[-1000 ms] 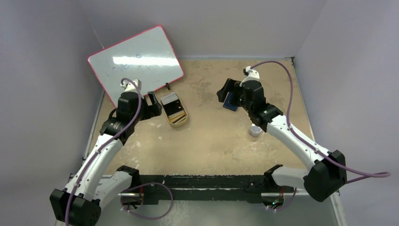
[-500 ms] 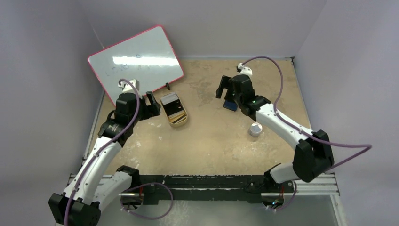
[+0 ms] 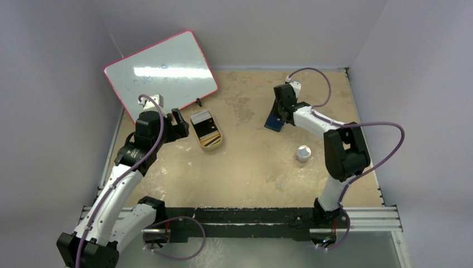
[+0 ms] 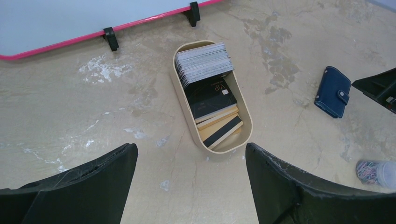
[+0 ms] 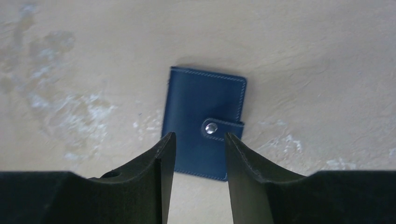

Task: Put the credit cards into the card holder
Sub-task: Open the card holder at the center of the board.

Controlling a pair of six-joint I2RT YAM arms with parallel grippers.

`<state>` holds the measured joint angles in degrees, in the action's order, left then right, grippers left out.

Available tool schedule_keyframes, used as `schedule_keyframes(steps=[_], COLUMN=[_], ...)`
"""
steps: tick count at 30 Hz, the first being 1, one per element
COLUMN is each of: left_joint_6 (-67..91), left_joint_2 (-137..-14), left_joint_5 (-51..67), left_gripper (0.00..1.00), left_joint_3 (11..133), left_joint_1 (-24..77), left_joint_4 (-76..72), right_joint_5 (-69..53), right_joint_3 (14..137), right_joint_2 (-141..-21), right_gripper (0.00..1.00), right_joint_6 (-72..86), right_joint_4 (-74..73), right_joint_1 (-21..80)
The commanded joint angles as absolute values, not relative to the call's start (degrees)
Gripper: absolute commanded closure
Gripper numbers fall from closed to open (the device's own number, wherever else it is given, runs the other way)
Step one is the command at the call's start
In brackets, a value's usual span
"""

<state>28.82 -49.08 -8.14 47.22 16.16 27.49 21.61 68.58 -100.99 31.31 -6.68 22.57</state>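
Observation:
The card holder (image 5: 203,121) is a navy wallet lying closed on the table, its snap tab fastened; it also shows as the wallet (image 3: 273,121) and the wallet (image 4: 332,92). My right gripper (image 5: 200,140) hovers just above its near half, jaws partly apart with nothing between them; in the top view the right gripper (image 3: 280,107) is right over it. The credit cards (image 4: 205,79) lie stacked in a gold oval tin (image 4: 181,100), grey ones at the far end, dark ones nearer. My left gripper (image 4: 191,149) stands wide open and empty just short of the tin (image 3: 214,146).
A pink-framed whiteboard (image 3: 160,70) leans at the back left on black feet (image 4: 110,38). A small jar (image 3: 302,153) of paper clips stands right of centre, also seen as the jar (image 4: 378,171). Grey walls close in the table on three sides.
The right arm has folded and swung so its gripper now points down over the wallet, and its jaws have narrowed. The left arm has barely moved.

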Motion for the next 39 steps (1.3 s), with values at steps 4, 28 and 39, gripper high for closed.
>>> schedule_keyframes(steps=[4, 28, 39], left_joint_6=[27.6, 27.4, 27.4], left_joint_2=[-48.5, -48.3, -48.4], left_joint_5=[-8.3, -8.2, -8.0], left_gripper=[0.15, 0.15, 0.15], left_joint_3=[47.6, 47.6, 47.6], left_joint_1=[15.8, 15.8, 15.8], left_joint_4=[25.8, 25.7, 25.7], right_joint_5=[21.2, 24.8, 22.6], right_joint_3=[73.9, 75.3, 75.2], right_joint_2=[-105.1, -112.8, -107.3], right_gripper=[0.54, 0.55, 0.52], right_joint_6=[30.7, 31.6, 31.1], right_joint_4=[-7.8, -13.7, -14.5], right_joint_1=[19.5, 19.7, 19.8])
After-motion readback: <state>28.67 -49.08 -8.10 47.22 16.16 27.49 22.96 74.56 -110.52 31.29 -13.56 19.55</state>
